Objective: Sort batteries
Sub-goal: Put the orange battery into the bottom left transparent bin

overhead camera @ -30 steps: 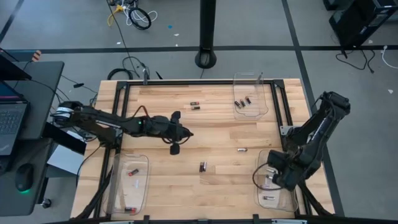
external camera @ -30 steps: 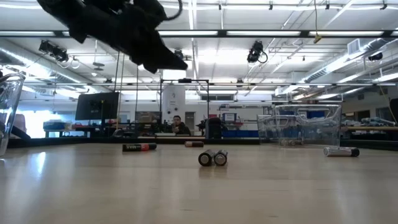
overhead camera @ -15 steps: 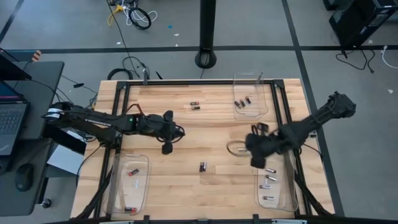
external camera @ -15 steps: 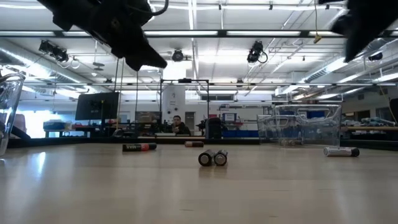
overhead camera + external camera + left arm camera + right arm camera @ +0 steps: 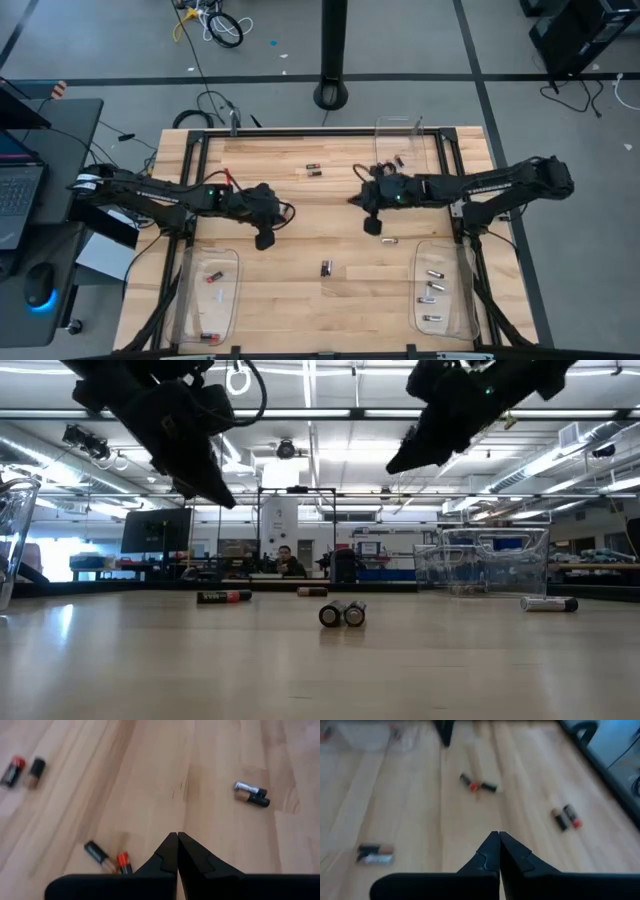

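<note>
Loose batteries lie on their sides on the wooden table: a pair [image 5: 313, 169] toward the far edge, a single one [image 5: 389, 240] right of the middle, and a pair [image 5: 326, 267] nearer the front, end-on in the low view [image 5: 342, 614]. My left gripper [image 5: 264, 240] hovers shut left of the middle, with batteries [image 5: 107, 857] below it. My right gripper [image 5: 372, 226] hovers shut just left of the single battery, which does not show in its wrist view [image 5: 375, 854]. In the low view both the left gripper [image 5: 215, 495] and the right gripper [image 5: 395, 465] hang well above the table.
Three clear plastic trays hold more batteries: one at the far right [image 5: 428, 165], one at the near right [image 5: 462, 300], one at the near left [image 5: 235, 290]. Black frame rails run along the table's edges. A person sits in the room far behind the table [image 5: 288, 563].
My right arm has swung from above the near right tray toward the table's middle and far edge, and its gripper now hangs beside the single battery. My left gripper has drawn back a little toward the table's left and sunk slightly. No battery has moved.
</note>
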Motion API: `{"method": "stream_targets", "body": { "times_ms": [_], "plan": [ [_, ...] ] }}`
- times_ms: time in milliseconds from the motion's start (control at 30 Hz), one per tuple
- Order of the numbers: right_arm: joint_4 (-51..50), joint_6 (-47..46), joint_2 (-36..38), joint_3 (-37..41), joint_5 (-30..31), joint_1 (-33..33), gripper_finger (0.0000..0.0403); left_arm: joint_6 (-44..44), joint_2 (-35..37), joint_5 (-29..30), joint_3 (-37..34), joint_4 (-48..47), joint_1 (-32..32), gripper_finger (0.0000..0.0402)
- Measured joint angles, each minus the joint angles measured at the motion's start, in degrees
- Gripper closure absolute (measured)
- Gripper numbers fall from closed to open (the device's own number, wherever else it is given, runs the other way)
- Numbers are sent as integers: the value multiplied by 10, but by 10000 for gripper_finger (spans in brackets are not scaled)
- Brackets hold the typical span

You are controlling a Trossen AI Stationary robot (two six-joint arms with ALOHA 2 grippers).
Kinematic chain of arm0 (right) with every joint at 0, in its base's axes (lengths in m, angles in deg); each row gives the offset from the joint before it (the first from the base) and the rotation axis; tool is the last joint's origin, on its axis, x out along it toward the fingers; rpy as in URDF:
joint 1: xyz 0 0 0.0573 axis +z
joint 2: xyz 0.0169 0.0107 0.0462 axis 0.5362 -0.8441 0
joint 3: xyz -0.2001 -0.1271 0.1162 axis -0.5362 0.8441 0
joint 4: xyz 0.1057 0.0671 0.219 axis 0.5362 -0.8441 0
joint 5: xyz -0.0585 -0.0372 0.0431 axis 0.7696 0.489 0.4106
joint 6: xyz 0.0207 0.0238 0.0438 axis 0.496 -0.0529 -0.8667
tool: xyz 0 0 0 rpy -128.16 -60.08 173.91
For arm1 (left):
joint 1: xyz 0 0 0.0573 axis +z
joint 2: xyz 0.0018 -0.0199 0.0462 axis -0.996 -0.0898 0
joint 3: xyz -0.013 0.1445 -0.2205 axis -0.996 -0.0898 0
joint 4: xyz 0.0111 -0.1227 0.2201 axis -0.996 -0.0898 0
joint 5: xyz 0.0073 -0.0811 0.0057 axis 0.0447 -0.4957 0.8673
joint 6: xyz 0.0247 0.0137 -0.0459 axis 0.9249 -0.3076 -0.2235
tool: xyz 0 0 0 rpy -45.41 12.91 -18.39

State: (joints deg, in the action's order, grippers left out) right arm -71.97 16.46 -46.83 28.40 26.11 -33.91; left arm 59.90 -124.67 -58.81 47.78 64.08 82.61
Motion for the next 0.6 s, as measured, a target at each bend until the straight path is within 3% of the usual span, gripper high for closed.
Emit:
{"method": "stream_targets", "body": {
  "times_ms": [100,233,600],
  "plan": [
    [64,17,-1,23,-4,-18,394,-45,0,0,0,-20,0,388],
    [76,27,-1,34,-6,-33,394,-97,0,-9,3,-51,0,388],
    [128,25,-1,85,-7,-45,394,-135,-23,-8,64,-153,4,388]
  ]
}}
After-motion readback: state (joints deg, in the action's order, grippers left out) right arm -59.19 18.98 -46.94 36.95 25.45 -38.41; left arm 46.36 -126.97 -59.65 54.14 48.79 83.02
